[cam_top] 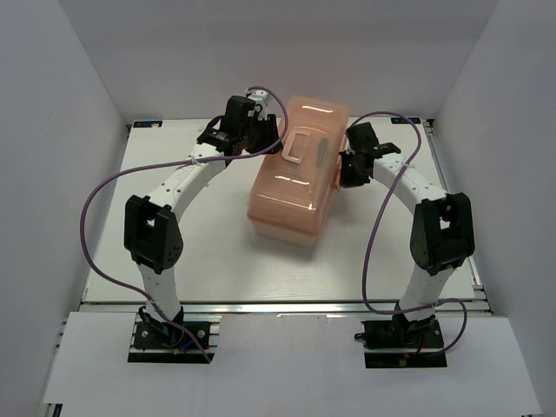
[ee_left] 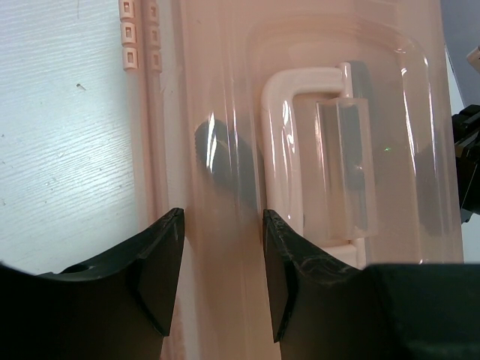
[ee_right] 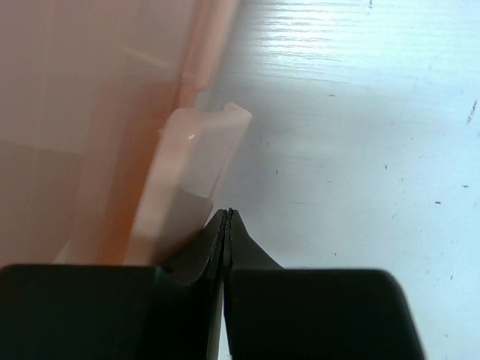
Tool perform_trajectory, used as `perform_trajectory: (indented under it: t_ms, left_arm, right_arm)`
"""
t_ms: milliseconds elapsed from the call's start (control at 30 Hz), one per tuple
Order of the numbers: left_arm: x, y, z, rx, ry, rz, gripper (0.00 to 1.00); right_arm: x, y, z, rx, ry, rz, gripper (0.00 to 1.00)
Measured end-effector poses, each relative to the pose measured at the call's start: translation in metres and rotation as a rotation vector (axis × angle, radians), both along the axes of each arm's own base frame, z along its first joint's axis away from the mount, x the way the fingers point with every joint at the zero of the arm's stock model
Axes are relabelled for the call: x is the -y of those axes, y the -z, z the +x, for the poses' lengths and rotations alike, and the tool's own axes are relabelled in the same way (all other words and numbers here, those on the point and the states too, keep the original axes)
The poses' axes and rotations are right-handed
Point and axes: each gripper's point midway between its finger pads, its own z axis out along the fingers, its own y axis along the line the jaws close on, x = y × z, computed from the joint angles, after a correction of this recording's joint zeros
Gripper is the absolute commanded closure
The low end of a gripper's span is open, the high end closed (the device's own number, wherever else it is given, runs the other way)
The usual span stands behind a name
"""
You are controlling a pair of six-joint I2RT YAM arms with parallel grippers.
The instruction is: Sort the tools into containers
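Note:
The salmon-pink translucent toolbox (cam_top: 291, 195) stands closed at mid-table, with its lid handle (cam_top: 300, 146) on top. My left gripper (cam_top: 259, 139) grips the lid's left part, its jaws over the lid (ee_left: 217, 90) just left of the lid handle (ee_left: 289, 150). My right gripper (cam_top: 349, 169) is shut and empty at the box's right side, its tips (ee_right: 227, 214) right beside the pale latch (ee_right: 199, 157). No screwdriver shows clearly. A dark blurred shape (ee_left: 214, 150) shows through the lid.
The white table (cam_top: 174, 278) has raised edges and white walls on three sides. Purple cables (cam_top: 95, 234) loop beside both arms. The table surface (ee_right: 360, 112) lies to the right of the latch.

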Motion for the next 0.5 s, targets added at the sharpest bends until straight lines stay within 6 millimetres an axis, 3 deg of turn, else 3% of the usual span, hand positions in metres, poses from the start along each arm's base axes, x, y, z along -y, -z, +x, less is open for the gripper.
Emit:
perform_trajectory:
  t_ms: [500]
  left_arm:
    - [0.0003, 0.0004, 0.0007, 0.002, 0.000, -0.001, 0.47]
  right_arm:
    - [-0.0091, -0.0001, -0.0023, 0.024, 0.066, 0.062, 1.00]
